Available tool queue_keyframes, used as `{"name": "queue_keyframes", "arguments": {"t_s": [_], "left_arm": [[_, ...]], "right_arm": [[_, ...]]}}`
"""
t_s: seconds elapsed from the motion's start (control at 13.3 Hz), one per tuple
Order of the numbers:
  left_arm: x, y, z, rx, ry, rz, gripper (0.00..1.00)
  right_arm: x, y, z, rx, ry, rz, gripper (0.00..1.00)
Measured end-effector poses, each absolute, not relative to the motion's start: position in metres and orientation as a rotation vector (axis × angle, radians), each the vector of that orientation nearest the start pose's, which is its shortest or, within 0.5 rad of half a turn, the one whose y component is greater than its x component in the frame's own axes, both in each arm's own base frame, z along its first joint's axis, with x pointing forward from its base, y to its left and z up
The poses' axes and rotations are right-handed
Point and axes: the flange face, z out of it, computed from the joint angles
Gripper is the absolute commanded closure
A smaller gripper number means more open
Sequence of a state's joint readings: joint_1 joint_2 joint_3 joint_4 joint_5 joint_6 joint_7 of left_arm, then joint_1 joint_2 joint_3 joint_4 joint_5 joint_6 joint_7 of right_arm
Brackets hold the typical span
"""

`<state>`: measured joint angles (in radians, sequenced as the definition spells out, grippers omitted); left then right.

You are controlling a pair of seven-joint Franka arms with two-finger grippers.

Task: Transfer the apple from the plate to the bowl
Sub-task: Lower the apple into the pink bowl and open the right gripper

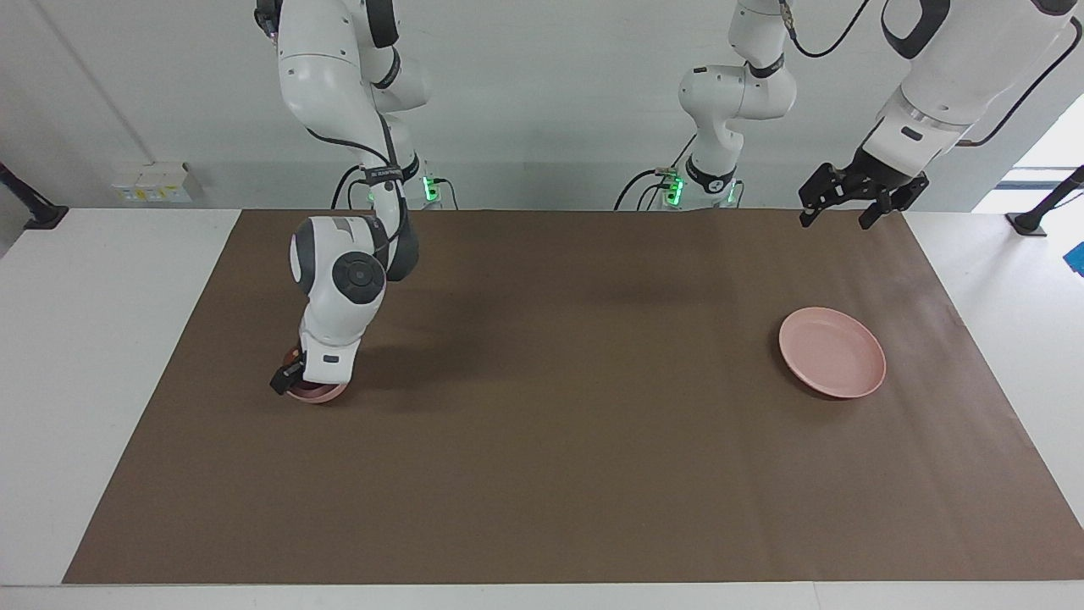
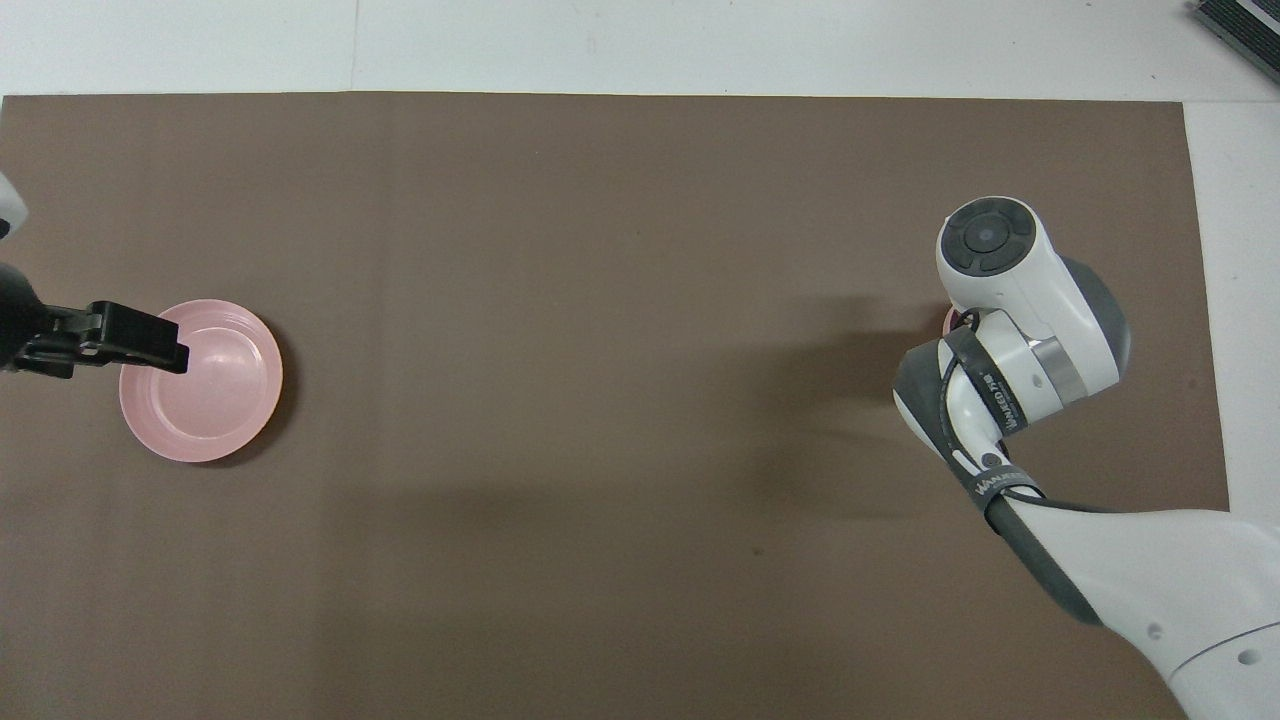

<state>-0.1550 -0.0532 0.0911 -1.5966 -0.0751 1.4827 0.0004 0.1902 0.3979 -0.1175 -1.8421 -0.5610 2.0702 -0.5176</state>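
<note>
Fingers, left gripper (image 1: 841, 208): spread open, raised near the wide pale pink plate (image 1: 832, 352).
Fingers, right gripper (image 1: 306, 383): hidden, state unclear, down at the small deep pink bowl (image 1: 320, 393).

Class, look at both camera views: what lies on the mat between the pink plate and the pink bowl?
Nothing: between the plate and the bowl there is only bare brown mat, as both views show.
</note>
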Motion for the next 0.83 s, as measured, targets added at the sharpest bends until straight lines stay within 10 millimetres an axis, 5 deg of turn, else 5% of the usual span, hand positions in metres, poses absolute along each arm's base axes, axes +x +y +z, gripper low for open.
{"name": "queue_keyframes", "arguments": {"t_s": [0.38,0.53,0.83], "left_arm": [[0.5243,-0.0358,0.6350,-3.199,0.124,0.118,0.00],[0.5244,-0.0344,0.6350,-3.200,0.120,0.117,0.00],[0.5245,-0.0328,0.6350,-3.200,0.116,0.118,0.00]], "right_arm": [[0.6216,0.0223,0.3047,-3.194,-1.558,0.508,0.14],[0.6209,0.0225,0.3050,-3.193,-1.557,0.507,0.00],[0.6209,0.0227,0.3069,-3.195,-1.556,0.502,0.00]]}}
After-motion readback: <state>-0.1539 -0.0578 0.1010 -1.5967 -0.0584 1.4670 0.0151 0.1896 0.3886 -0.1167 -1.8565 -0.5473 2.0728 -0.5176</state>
